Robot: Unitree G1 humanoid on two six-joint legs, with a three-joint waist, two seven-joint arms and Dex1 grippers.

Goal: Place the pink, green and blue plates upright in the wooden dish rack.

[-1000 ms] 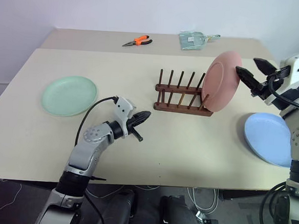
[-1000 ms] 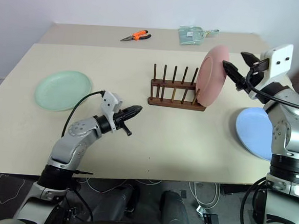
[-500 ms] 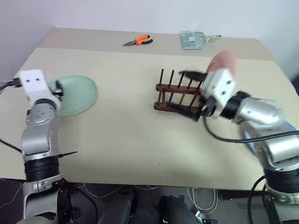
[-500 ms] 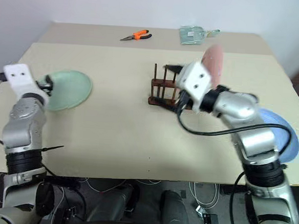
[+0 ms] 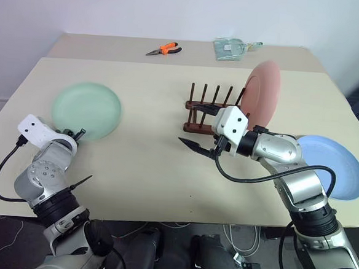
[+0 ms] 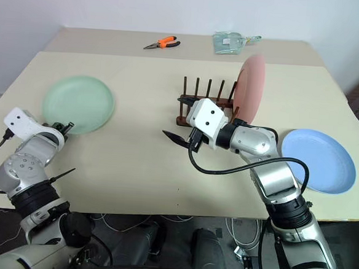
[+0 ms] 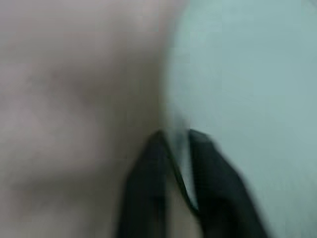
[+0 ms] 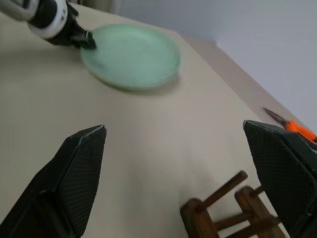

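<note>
Bright even light, blurred left wrist view

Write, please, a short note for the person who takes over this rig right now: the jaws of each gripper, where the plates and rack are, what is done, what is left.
Left gripper: jaws shut on the near rim of the green plate, which lies tilted at the table's left.
Right gripper: jaws wide open, empty, in front of the wooden dish rack.
Pink plate: upright in the rack's right end. Done.
Blue plate: flat on the table at the right, untouched.
Left: green and blue plates into the rack.
</note>
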